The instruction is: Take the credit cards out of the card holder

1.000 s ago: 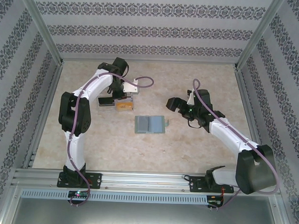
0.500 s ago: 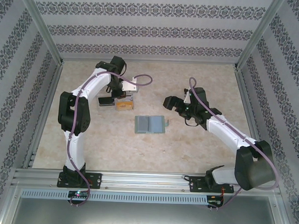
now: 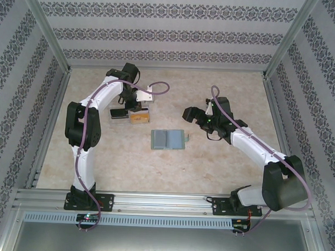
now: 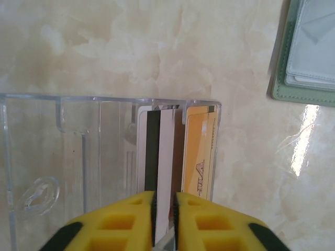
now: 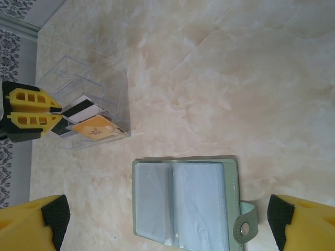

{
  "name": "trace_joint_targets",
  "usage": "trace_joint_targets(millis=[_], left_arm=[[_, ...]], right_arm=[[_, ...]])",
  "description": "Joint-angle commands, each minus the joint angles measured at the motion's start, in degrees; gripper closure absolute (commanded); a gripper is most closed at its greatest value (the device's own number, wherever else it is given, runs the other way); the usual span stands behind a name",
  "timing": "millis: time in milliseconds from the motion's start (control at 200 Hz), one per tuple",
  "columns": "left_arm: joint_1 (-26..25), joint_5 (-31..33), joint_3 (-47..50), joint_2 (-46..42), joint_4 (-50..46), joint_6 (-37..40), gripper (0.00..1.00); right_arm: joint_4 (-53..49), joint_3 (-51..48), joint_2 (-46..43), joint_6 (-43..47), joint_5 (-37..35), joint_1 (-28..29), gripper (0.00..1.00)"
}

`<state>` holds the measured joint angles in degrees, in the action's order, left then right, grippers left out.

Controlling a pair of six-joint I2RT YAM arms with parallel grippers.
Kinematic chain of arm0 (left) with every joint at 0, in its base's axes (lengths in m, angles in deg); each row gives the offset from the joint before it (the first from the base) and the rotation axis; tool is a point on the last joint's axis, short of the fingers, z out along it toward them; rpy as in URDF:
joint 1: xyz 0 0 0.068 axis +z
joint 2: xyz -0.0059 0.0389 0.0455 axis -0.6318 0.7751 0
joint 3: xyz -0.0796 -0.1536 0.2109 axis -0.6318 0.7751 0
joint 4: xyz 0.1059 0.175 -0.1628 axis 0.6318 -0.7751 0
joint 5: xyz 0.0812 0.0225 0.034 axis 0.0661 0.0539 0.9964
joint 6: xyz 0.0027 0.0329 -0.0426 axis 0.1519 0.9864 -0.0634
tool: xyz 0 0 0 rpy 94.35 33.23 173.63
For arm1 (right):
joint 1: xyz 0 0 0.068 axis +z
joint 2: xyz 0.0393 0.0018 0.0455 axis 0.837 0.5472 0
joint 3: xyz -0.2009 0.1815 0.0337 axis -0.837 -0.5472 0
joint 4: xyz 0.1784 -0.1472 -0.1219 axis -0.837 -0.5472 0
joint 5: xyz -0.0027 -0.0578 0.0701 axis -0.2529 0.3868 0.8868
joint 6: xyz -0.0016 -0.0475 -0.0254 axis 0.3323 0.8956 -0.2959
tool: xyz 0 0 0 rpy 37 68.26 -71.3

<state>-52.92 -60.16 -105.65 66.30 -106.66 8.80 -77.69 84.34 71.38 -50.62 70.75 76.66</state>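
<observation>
Inside one clear tray (image 4: 31, 136): credit cards (image 4: 199, 157); left hand (image 4: 165, 209) astride one, grip unclear; right hand (image 3: 191, 114) spread.

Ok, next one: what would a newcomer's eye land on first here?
Probably the left gripper, its yellow fingers close together at a black-striped card in the clear plastic tray, beside an orange-yellow card. Mid-table, the sage-green card holder lies open, its clear pockets looking empty, and the right gripper hovers wide open near it.
</observation>
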Motion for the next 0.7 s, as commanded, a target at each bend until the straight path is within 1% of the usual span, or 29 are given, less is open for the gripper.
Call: trace_joint_targets(millis=[0,160,255,350,425,500,585,639,694], left_arm=[[0.7,-0.8,-0.5,1.2,0.5,-0.6,0.77],[0.8,-3.2,-0.9,-2.3,2.0,-2.4,0.71],[0.9,-5.3,-0.4,-5.2,5.0,-5.8,0.66],[1.0,-6.0,0.5,-7.5,8.8,-10.7,0.62],[1.2,-6.0,2.0,-9.6,12.3,-16.3,0.59],[1.4,-5.3,5.8,-12.8,17.8,-23.0,0.56],[1.6,-5.3,12.6,-17.4,26.0,-31.2,0.54],[1.7,-6.6,18.1,-20.9,31.3,-35.7,0.52],[1.8,-7.8,23.6,-24.5,37.0,-40.3,0.48]], right_arm=[[-0.6,1.7,0.6,-0.9,-0.8,0.9,0.02],[-2.7,3.3,0.8,0.5,-2.6,2.4,0.02],[-6.9,5.7,1.7,2.6,-7.0,5.3,0.02],[-11.0,7.9,3.5,3.6,-11.1,8.5,0.02],[-13.9,9.5,5.3,4.2,-14.3,11.6,0.05],[-17.0,11.2,7.2,4.9,-18.2,15.3,0.07],[-19.1,12.6,10.2,5.1,-21.4,19.3,0.09],[-19.8,13.6,12.3,5.1,-22.9,21.6,0.10],[-20.4,14.6,14.7,5.2,-23.8,23.3,0.13]])
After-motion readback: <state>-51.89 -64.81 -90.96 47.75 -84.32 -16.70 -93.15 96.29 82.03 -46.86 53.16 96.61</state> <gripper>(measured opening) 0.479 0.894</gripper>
